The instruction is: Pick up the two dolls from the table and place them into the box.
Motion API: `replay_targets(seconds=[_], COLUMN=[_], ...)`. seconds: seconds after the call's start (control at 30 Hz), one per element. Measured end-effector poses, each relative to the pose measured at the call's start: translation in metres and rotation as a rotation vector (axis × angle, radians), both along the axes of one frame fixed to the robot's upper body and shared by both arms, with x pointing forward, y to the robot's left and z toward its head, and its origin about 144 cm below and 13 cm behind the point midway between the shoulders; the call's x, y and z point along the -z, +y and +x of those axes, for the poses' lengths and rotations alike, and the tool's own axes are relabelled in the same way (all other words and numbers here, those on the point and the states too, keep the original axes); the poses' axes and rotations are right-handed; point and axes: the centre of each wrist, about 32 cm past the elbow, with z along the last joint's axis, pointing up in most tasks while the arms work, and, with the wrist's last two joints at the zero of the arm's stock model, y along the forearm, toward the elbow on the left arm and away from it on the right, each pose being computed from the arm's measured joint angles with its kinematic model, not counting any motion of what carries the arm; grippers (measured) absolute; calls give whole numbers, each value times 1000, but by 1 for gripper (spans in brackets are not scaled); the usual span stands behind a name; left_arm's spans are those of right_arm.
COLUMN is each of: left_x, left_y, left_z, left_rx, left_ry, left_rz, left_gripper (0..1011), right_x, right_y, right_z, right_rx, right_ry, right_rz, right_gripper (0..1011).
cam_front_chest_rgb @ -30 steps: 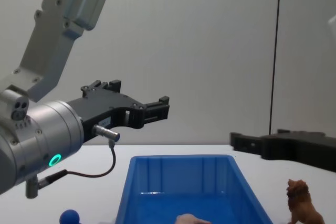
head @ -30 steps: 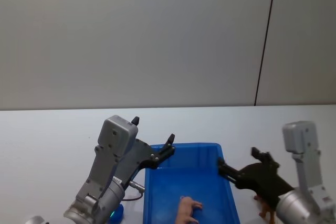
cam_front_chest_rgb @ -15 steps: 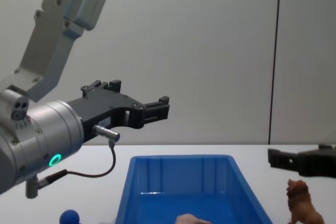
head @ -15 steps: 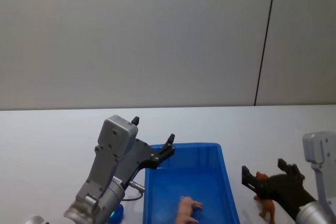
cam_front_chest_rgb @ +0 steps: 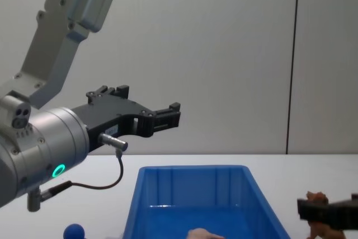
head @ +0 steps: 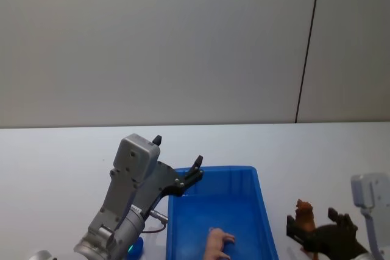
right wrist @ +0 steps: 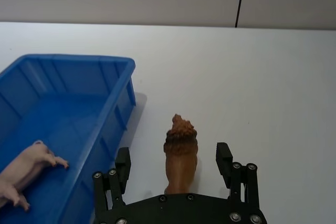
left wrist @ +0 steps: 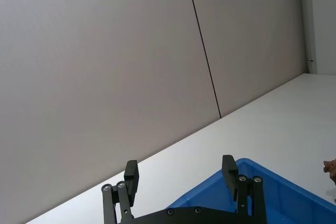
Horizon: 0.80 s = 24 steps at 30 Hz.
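- Nearby: right gripper (right wrist: 174, 155) low over the table (head: 61, 162), fingers spread either side of the lion (head: 303, 212), not touching it.
- Lion: upright on table, just right of the box (head: 219, 169).
- Blue doll (cam_front_chest_rgb: 74, 231): on table, left of box.
- Pink doll (head: 218, 242): lying inside box.
- Left gripper (left wrist: 179, 169): raised over box's far left corner, fingers released, empty.

White table (head: 55, 162) bears blue box (head: 213, 169), lion doll (right wrist: 181, 153), blue doll (cam_front_chest_rgb: 74, 231).
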Motion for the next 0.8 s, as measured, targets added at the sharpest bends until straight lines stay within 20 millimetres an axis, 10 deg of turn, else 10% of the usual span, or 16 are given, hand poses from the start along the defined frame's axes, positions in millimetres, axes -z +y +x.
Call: replay_targets(seconds=[0.2,0.8], left_x=[0,0], left_y=[0,0], left_z=[0,0], left_rx=[0,0], left_ry=[0,0], left_rz=[0,0], left_gripper=[1001,1001], right_x=[11,28], right_y=[0,3], right_z=[-1,0], right_rx=[5,7], right_ry=[40,86], right_rz=[-5,-21], right_gripper=[1000,533])
